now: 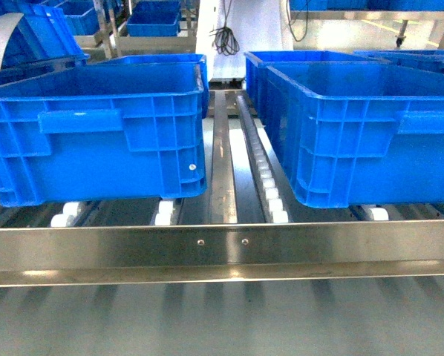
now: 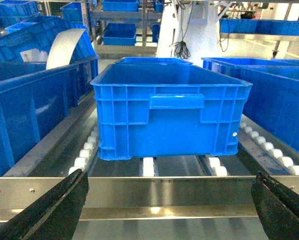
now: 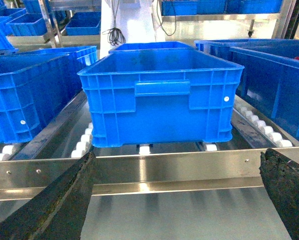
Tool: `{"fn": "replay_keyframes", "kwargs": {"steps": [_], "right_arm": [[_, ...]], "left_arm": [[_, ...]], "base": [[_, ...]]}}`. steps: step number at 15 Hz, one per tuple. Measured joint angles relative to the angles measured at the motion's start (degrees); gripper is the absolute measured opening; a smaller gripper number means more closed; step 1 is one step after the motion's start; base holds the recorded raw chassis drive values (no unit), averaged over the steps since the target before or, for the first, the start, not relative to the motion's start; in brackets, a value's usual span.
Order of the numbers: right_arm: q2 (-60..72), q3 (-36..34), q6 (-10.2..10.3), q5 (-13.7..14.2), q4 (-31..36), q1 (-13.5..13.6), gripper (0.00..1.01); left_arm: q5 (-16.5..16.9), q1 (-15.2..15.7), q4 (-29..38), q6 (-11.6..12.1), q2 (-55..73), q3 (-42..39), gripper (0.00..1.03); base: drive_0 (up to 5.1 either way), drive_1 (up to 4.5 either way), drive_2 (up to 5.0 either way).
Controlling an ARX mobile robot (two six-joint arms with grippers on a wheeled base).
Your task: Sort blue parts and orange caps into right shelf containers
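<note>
The right shelf (image 1: pixel 222 248) is a steel rack with a shiny riveted front rail and white rollers (image 1: pixel 270 185). Two big blue containers stand on it, one left (image 1: pixel 96 141) and one right (image 1: pixel 363 141). No gripper shows in the head view. In the left wrist view my left gripper (image 2: pixel 170 200) is open and empty, facing a container (image 2: pixel 172 112) across the rail (image 2: pixel 169 187). In the right wrist view my right gripper (image 3: pixel 177 195) is also open and empty before a container (image 3: pixel 159 100). No blue parts or orange caps are in view.
More blue bins stand behind and beside these (image 2: pixel 29 115), one holding a curved white sheet (image 2: pixel 64 45). A black cable (image 1: pixel 224 37) hangs on a white column at the back. Further racks with bins (image 1: pixel 154 18) fill the background.
</note>
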Motion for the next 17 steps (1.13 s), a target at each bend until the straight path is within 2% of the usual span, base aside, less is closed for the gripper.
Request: {"fn": "replay_keyframes", "kwargs": {"steps": [17], "right_arm": [[0.0, 0.0, 0.02, 0.0, 0.0, 0.0, 0.98]], "left_arm": [[0.0, 0.0, 0.0, 0.0, 0.0, 0.0, 0.98]], "base": [[0.0, 0.0, 0.0]]}}
